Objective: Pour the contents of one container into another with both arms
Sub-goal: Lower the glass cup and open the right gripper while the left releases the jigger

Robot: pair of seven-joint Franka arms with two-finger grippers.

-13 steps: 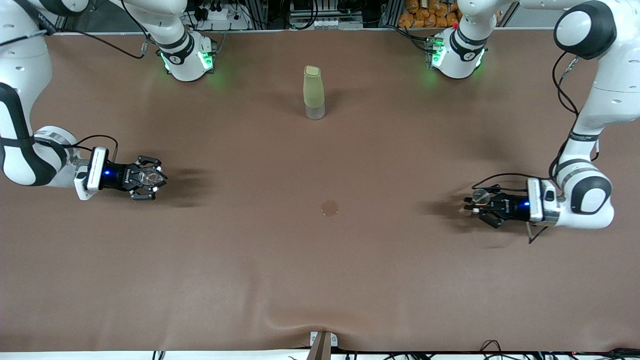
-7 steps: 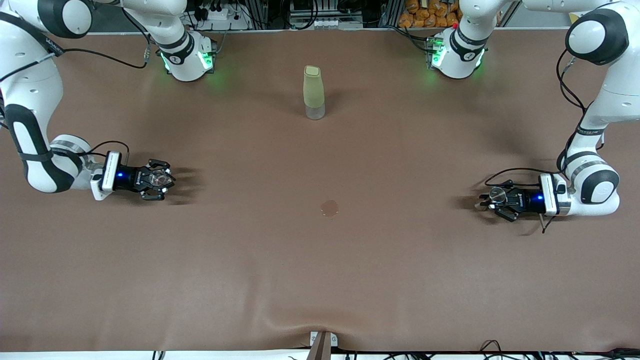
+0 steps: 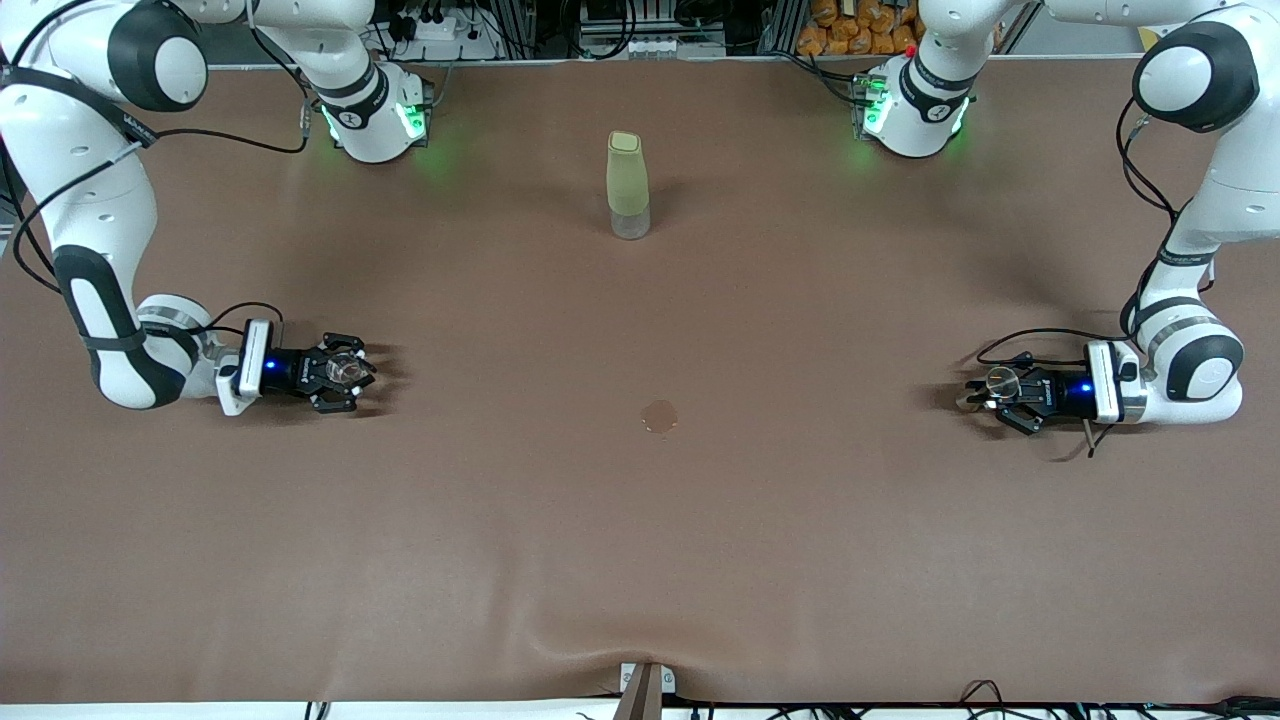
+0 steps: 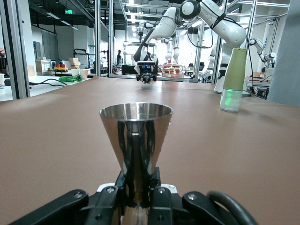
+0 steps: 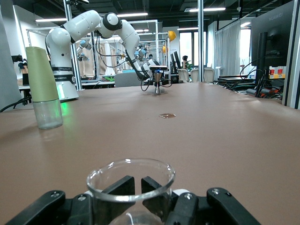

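My left gripper point(image 3: 988, 392) is low over the table at the left arm's end, shut on a steel cone-shaped cup point(image 3: 1000, 379). The left wrist view shows that cup point(image 4: 136, 133) upright, its narrow base pinched between the fingers point(image 4: 108, 197) of the left gripper point(image 4: 138, 190). At the right arm's end my right gripper point(image 3: 352, 372) is low over the table, shut on a clear glass cup point(image 3: 346, 367). In the right wrist view the glass cup point(image 5: 130, 180) stands in the right gripper point(image 5: 140, 199).
A tall pale-green bottle with a clear base point(image 3: 628, 185) stands mid-table, closer to the robots' bases. A small round brown disc point(image 3: 660, 416) lies on the brown cloth nearer to the front camera. A cloth ridge point(image 3: 640, 655) rises at the front edge.
The right gripper with the glass cup has moved toward the table's middle. The left gripper with the steel cup has drawn back toward the left arm's end. Both shadows have tightened.
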